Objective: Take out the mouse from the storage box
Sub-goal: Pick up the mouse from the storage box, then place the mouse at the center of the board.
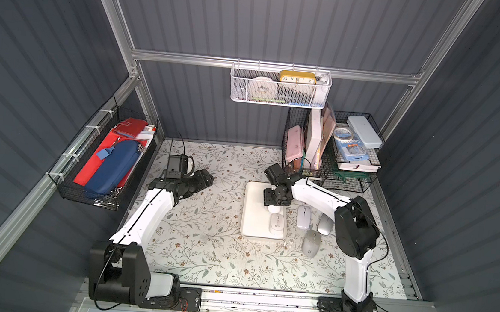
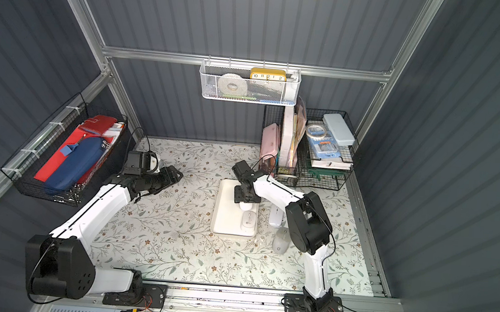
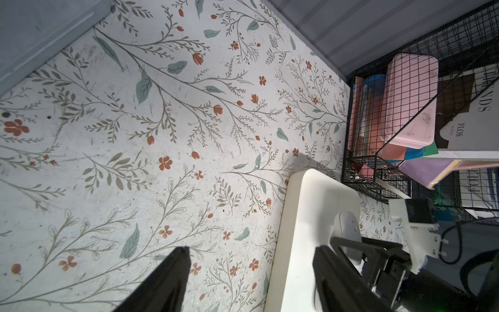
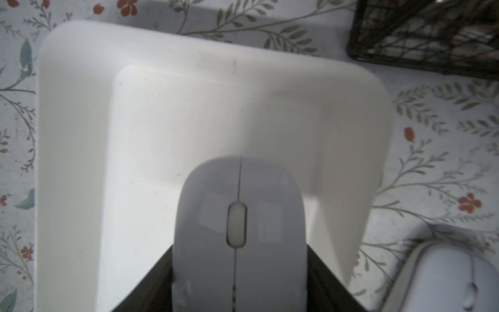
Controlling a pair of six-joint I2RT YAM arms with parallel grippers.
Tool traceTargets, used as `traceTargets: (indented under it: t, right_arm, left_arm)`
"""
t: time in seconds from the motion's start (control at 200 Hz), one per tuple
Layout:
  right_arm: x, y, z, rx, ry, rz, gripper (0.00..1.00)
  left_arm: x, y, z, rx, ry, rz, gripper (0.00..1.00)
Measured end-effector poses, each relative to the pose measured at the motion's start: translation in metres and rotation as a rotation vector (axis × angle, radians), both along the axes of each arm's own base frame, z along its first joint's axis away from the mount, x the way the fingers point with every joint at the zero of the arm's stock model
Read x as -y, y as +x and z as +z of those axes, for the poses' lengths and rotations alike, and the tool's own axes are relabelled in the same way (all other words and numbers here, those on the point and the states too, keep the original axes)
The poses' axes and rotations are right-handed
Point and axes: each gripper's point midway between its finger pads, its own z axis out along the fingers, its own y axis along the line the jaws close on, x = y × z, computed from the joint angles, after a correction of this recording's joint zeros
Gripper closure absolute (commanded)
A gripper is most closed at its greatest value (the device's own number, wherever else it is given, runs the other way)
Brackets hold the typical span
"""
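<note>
White storage box point(image 1: 252, 213) — two mice point(image 1: 278, 223); three mice point(image 1: 303, 217) beside.

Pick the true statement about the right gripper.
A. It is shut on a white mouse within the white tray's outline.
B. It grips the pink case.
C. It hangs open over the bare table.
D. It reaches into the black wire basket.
A: in the right wrist view the right gripper presses its black fingers against both sides of the white mouse, with the tray beneath.
</note>
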Motion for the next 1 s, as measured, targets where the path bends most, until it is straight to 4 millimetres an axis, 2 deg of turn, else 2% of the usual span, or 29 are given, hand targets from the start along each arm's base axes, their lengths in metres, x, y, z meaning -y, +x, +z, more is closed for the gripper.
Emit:
traceTargets:
  t: [0.12, 0.245, 0.315, 0.46, 0.53, 0.715, 0.875, 1.0]
  right_arm:
    - [0.024, -0.010, 0.019, 0.015, -0.010, -0.073, 0.46]
    - [0.064, -0.026, 0.042, 0.033, -0.022, -0.183, 0.46]
    - [0.096, -0.042, 0.046, 0.029, -0.016, -0.270, 0.46]
    - [0.175, -0.083, 0.043, 0.011, -0.016, -0.503, 0.46]
    - [0.199, -0.103, 0.040, 0.009, -0.019, -0.585, 0.46]
    - [0.229, -0.135, 0.029, -0.022, -0.021, -0.704, 0.45]
    - [0.253, -0.159, 0.003, -0.105, -0.030, -0.808, 0.45]
    - [0.263, -0.170, -0.011, -0.164, -0.033, -0.851, 0.45]
  left_arm:
    - [0.001, -0.001, 0.004, 0.010, -0.005, -0.005, 0.22]
    - [0.002, -0.004, 0.014, 0.038, -0.014, -0.011, 0.22]
    - [0.004, -0.006, 0.024, 0.064, -0.022, -0.017, 0.22]
    - [0.007, -0.013, 0.040, 0.112, -0.041, -0.035, 0.22]
    - [0.008, -0.016, 0.043, 0.122, -0.047, -0.041, 0.22]
    - [0.010, -0.020, 0.045, 0.128, -0.057, -0.052, 0.22]
    - [0.011, -0.024, 0.042, 0.121, -0.063, -0.058, 0.22]
    - [0.012, -0.026, 0.039, 0.114, -0.068, -0.063, 0.22]
